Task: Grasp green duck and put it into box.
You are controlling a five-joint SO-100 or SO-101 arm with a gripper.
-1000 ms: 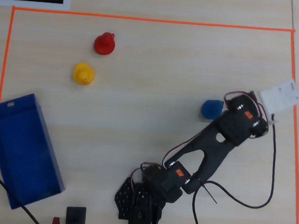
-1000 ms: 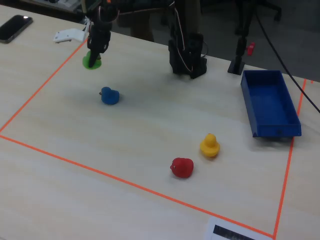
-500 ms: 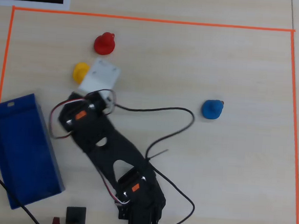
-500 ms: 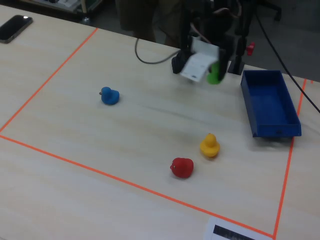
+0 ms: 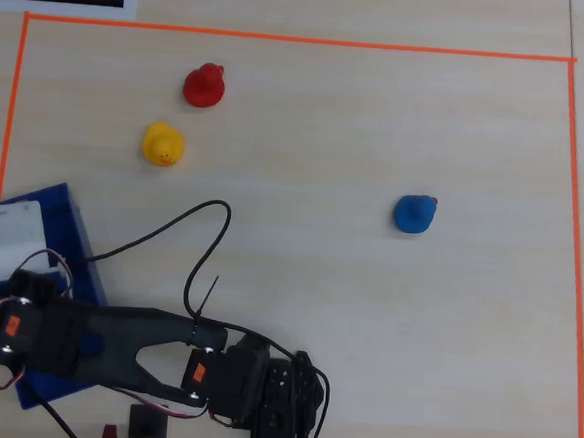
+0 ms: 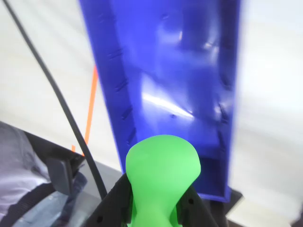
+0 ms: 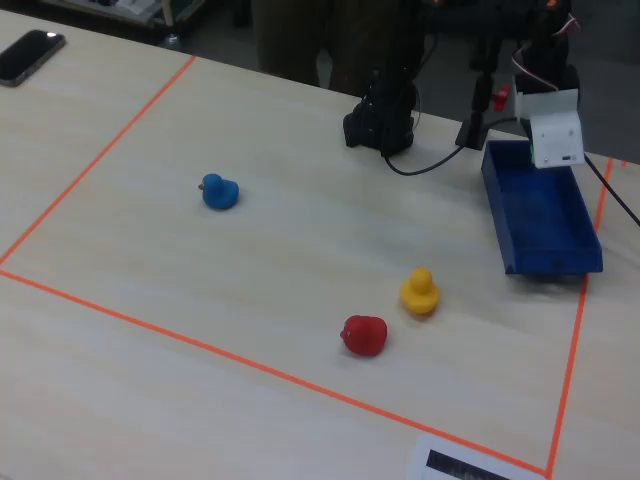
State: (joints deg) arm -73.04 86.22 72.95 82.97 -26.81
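- In the overhead view, your black two-finger gripper [image 6: 156, 208] hung over the large deep-blue plastic box [image 5: 80, 264] at the left, pinching the small lime-green rubber duck [image 6: 162, 177] above its floor.
- Further right sat the yellow rubber duck [image 5: 163, 145], the red duck [image 5: 203, 86], then the blue duck [image 5: 414, 214].

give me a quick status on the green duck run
Jaws shut on the green duck. Gripper hangs above the box, duck not yet dropped. Box interior bare, nothing in the way.
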